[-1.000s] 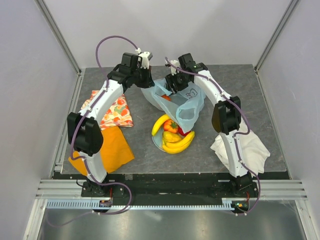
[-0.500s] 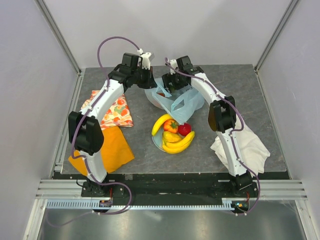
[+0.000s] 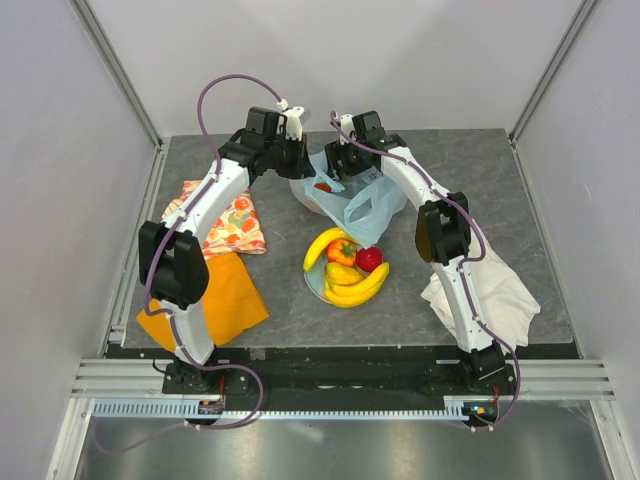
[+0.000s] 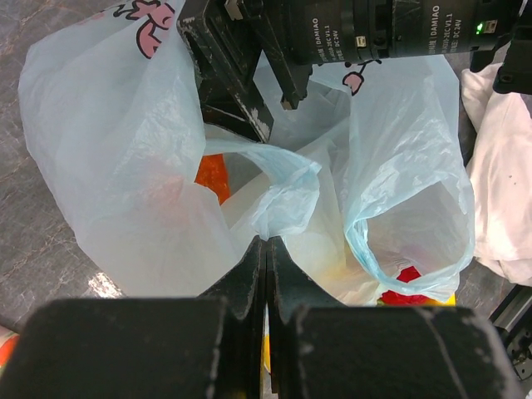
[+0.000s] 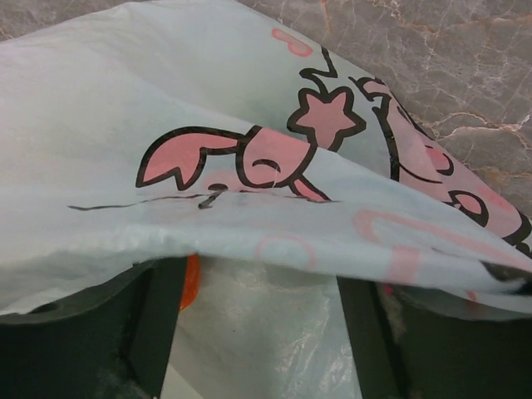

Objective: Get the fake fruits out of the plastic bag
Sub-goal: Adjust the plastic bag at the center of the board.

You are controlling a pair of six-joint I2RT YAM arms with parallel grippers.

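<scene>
Blue-tinted plastic bag (image 3: pixel 352 198) is lying bunched betw the two grippers, its mouth gaping toward the left gripper (image 4: pixel 266 243). That gripper's fingers are pressing tight together w/ a fold of bag film nipped at their tips. Right gripper (image 5: pixel 259 287) is reaching in from the opposite side; its fingers are standing wide apart w/ the printed film draping over both, not clamping anything. An orange fruit (image 4: pixel 212 174) is sitting inside the bag, just beyond the left fingertips & close beside the right gripper's left finger. Remaining fake fruits (image 3: pixel 346 266), i.e. yellow bananas, a red one & a yellow-orange one, are resting in a heap outside the bag, nearer the arm bases than either gripper & just past the bag's loop handle. White cloth (image 3: pixel 500 290) is lying by the right arm's base, well back from its gripper; fruit-print cloth (image 3: pixel 235 222) is lying under the left arm, behind its gripper.
</scene>
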